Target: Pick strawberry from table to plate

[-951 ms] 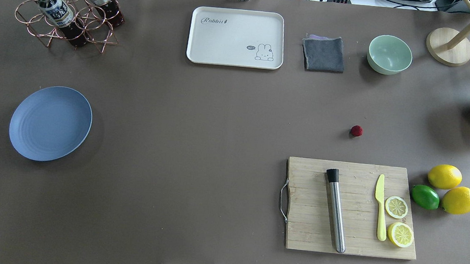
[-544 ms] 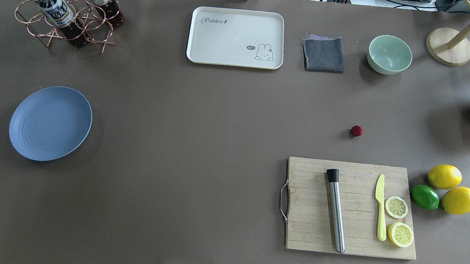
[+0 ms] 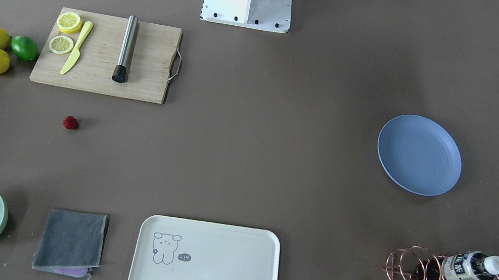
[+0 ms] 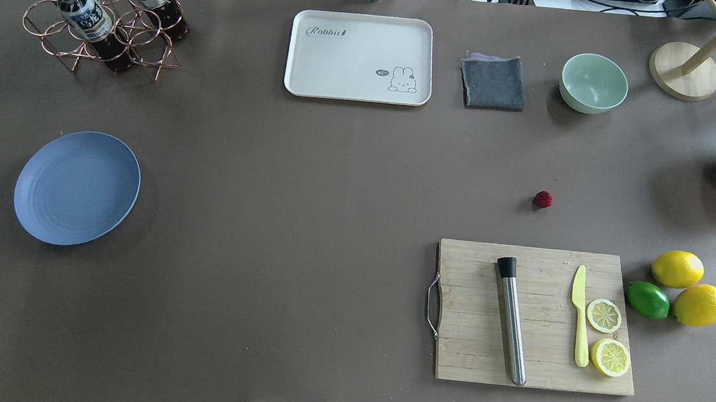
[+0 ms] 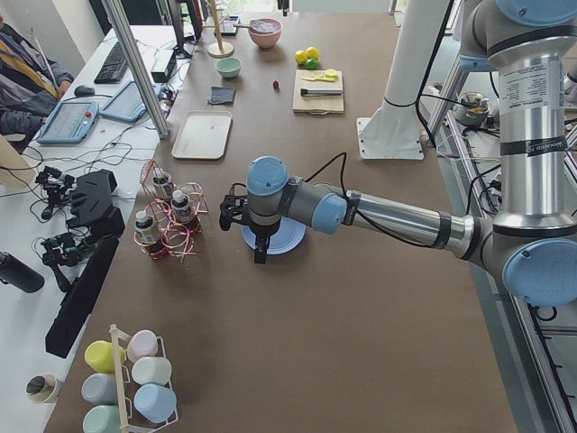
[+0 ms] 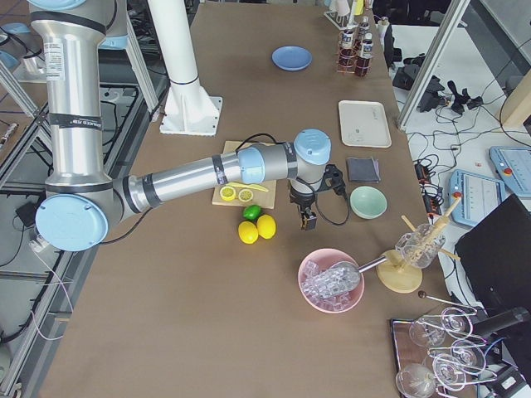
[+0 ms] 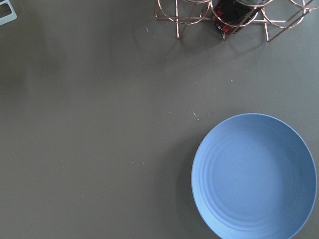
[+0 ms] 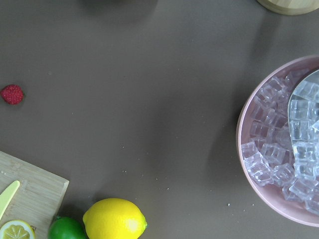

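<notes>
The strawberry [image 4: 543,199], small and dark red, lies on the brown table [image 4: 306,210] just beyond the cutting board; it also shows in the front view [image 3: 70,123] and at the left edge of the right wrist view [image 8: 12,94]. Far to the left sits the light-blue plate [image 4: 76,188], with nothing on it [image 7: 254,177]. My left gripper [image 5: 260,253] hangs fingers down beside the plate [image 5: 287,236]. Near the lemons, my right gripper [image 6: 309,222] hangs above the table. I cannot tell whether either is open or shut. Neither arm shows in the overhead view.
A wooden cutting board [image 4: 534,317] carries a steel muddler, a yellow knife and two lemon slices. Two lemons [image 4: 678,269] and a lime lie to its right. A pink ice bowl [image 8: 284,149], green bowl [image 4: 593,83], grey cloth [image 4: 493,82], cream tray [image 4: 360,57] and bottle rack [image 4: 101,14] line the edges.
</notes>
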